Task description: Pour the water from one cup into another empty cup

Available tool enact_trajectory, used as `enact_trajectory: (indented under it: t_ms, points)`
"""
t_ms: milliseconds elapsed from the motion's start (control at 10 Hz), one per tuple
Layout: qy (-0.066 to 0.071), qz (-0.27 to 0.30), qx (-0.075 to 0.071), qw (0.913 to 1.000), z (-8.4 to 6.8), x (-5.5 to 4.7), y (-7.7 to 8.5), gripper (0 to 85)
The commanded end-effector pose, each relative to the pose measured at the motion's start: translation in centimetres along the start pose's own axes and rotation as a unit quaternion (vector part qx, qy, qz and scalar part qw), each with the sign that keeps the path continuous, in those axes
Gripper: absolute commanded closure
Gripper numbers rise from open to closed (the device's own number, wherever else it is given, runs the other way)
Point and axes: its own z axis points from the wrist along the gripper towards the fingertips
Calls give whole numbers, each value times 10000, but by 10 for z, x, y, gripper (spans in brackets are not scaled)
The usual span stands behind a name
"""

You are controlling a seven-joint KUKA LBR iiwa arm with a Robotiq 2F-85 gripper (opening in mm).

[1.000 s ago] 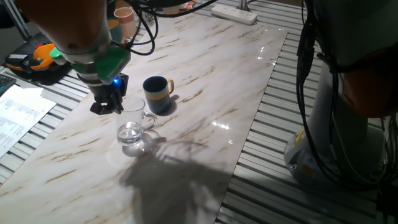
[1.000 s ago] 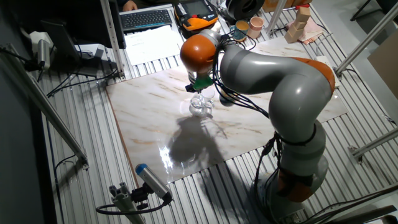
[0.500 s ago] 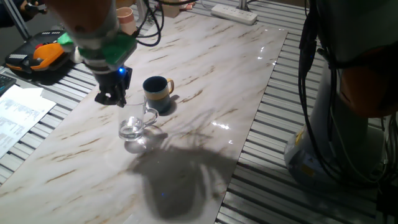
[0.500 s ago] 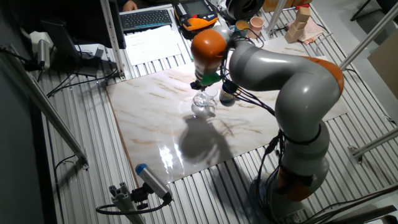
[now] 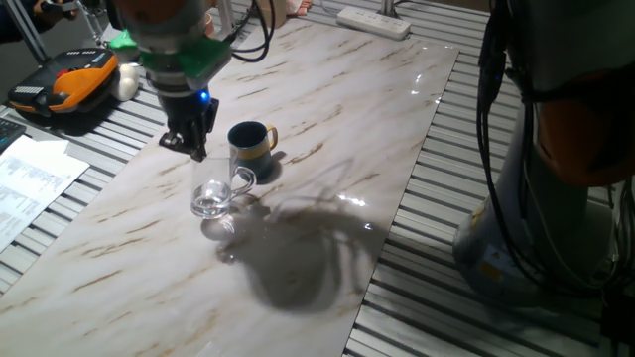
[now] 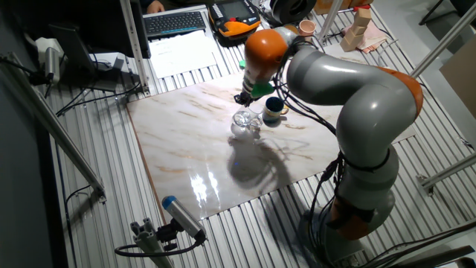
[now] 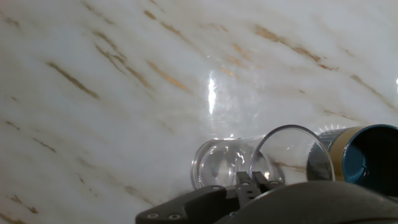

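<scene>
Hand view shows us our fingers (image 7: 254, 181) gripping the rim of the glass mug (image 7: 258, 163), beside the blue mug (image 7: 367, 158) on the tabletop (image 7: 112, 93).

A white marble-patterned surface (image 5: 327, 119) with tan veins sits on a ribbed metal bench. At its far end lies a white power strip (image 5: 374, 20). Beside it, off the marble, rest an orange-and-black handheld device (image 5: 62, 87) and printed papers (image 5: 30, 178). A keyboard (image 6: 175, 22) lies beyond.

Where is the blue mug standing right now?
In one fixed view, the blue mug stands upright on the marble table, just behind the glass mug and right of the gripper.
</scene>
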Motion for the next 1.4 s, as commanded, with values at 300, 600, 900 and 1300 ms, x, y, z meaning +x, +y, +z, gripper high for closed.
enact_trajectory:
  t_ms: [300,600,900,1300]
  points:
    - [16,53,-122,9999,1,1,-3,850]
    - [43,169,-286,9994,-1,2,-6,850]
    - [95,234,-450,9987,-5,2,-7,850]
    - [136,145,-498,9986,-11,-1,-21,850]
